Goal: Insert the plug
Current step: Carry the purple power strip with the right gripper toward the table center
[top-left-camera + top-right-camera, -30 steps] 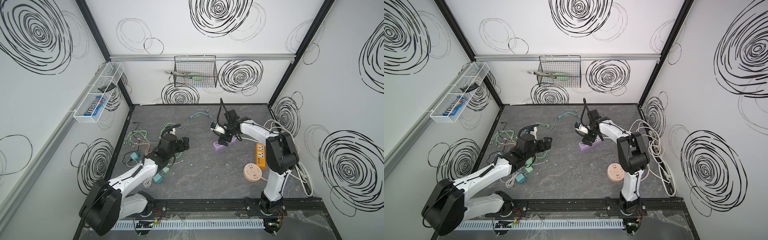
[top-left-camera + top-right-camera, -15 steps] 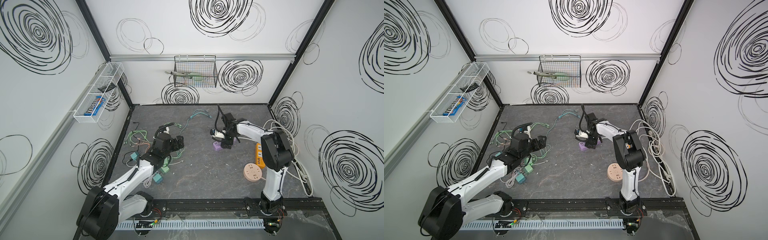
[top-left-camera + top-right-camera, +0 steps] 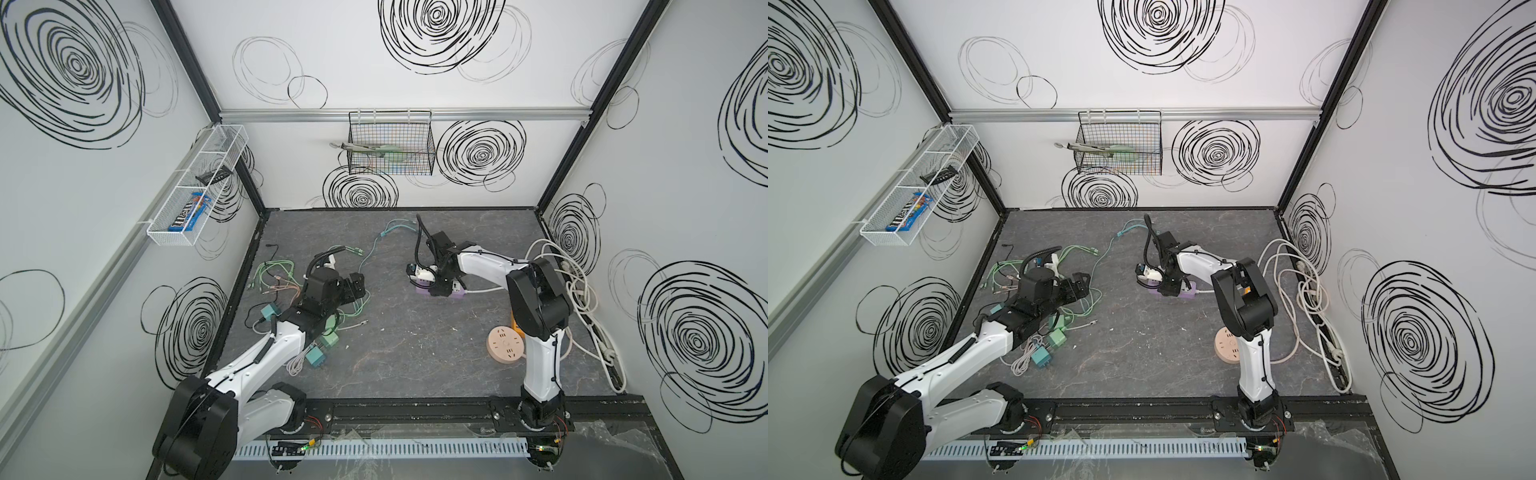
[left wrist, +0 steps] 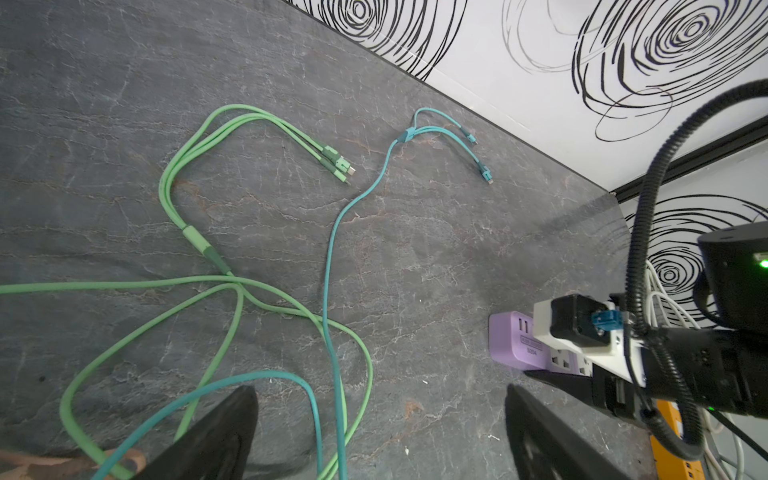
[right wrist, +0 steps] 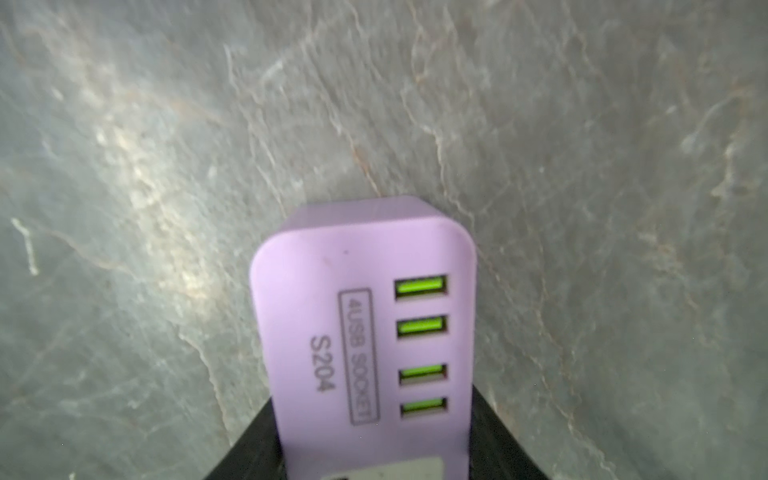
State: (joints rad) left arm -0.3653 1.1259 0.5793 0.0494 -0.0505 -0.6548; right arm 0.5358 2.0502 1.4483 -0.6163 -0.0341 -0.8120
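A purple socket strip (image 3: 421, 287) (image 3: 1155, 290) with four green USB ports lies on the dark mat right of centre. My right gripper (image 3: 440, 286) (image 3: 1169, 286) is down over it. In the right wrist view the black fingers press on both long sides of the strip (image 5: 361, 316), so the gripper (image 5: 370, 432) is shut on it. A light green cable's plug ends (image 4: 338, 166) and a teal cable's plug ends (image 4: 482, 166) lie loose on the mat. My left gripper (image 3: 357, 286) (image 4: 378, 415) hovers wide open over those cables and holds nothing.
Teal charger cubes (image 3: 330, 338) and tangled cables (image 3: 278, 282) sit by the left arm. A round pink socket (image 3: 505, 345) and an orange strip (image 4: 673, 449) lie near the right arm's base. White cords (image 3: 582, 291) run along the right wall.
The right gripper has come down onto the purple strip and its jaws have closed in on its sides. The left gripper has shifted slightly left and stayed open.
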